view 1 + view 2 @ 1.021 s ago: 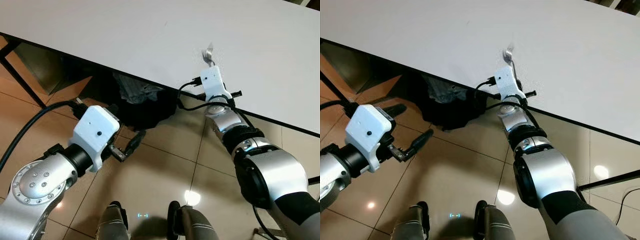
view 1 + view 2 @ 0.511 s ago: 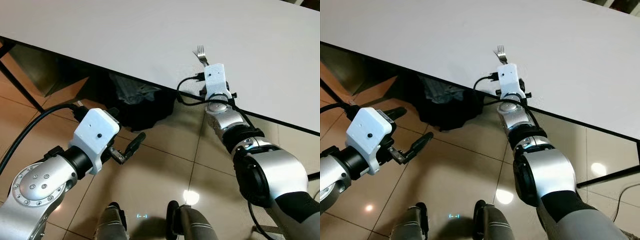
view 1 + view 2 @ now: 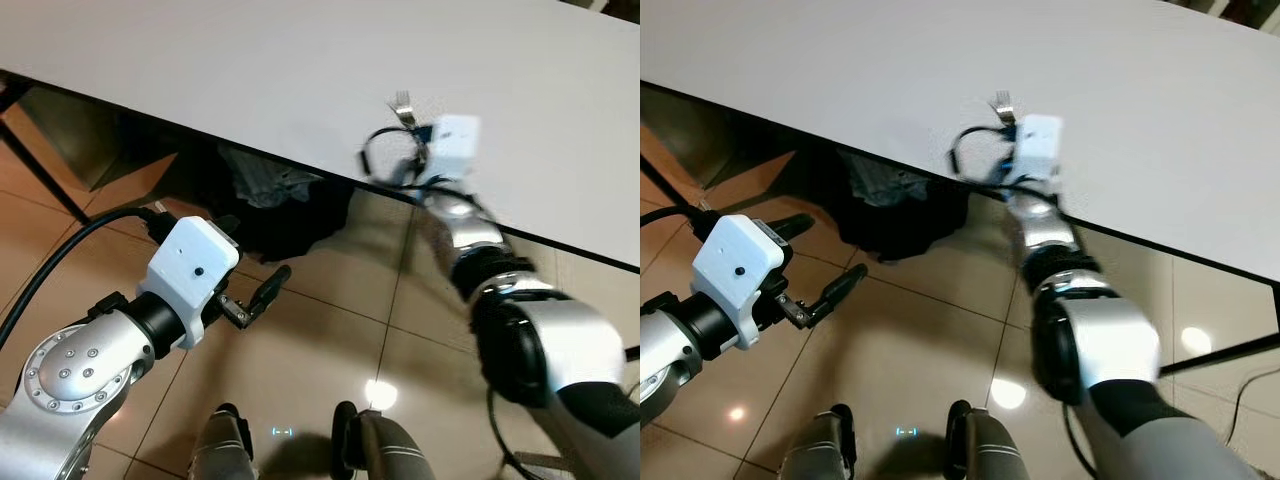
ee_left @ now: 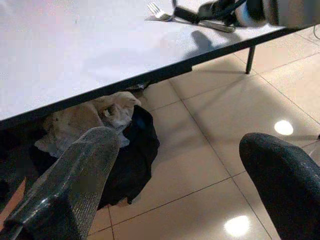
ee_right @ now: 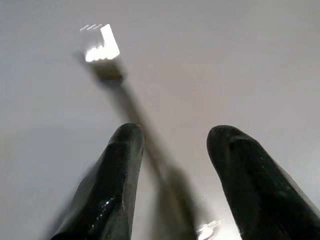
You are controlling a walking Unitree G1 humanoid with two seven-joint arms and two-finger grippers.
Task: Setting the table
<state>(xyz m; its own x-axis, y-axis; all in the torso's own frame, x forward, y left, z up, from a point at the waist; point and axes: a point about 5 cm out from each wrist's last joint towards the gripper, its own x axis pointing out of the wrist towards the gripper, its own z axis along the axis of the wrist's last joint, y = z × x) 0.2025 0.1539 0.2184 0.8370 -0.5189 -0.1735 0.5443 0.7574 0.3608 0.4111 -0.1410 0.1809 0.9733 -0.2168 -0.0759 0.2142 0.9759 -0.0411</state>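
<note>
A silver fork (image 3: 402, 103) lies on the white table (image 3: 230, 70) a little in from its near edge, tines pointing away from me. My right gripper (image 5: 172, 132) is over the table just behind it, blurred by motion. It is open, with the fork's handle (image 5: 150, 135) lying between the two black fingers and the tines (image 5: 102, 46) beyond them. The fork (image 4: 160, 11) and the right wrist also appear in the left wrist view. My left gripper (image 3: 250, 262) hangs open and empty over the floor, in front of the table's edge.
Under the table lies a heap of black and pale cloth (image 3: 285, 200). A dark table leg (image 3: 40, 160) slants down at the left. The floor is shiny tan tile (image 3: 330, 320), and my feet (image 3: 290, 440) stand well back from the table's black edge (image 3: 200, 135).
My right wrist has swung a little to the right and is now blurred. The fork stays in about the same spot on the table. The left arm has not moved.
</note>
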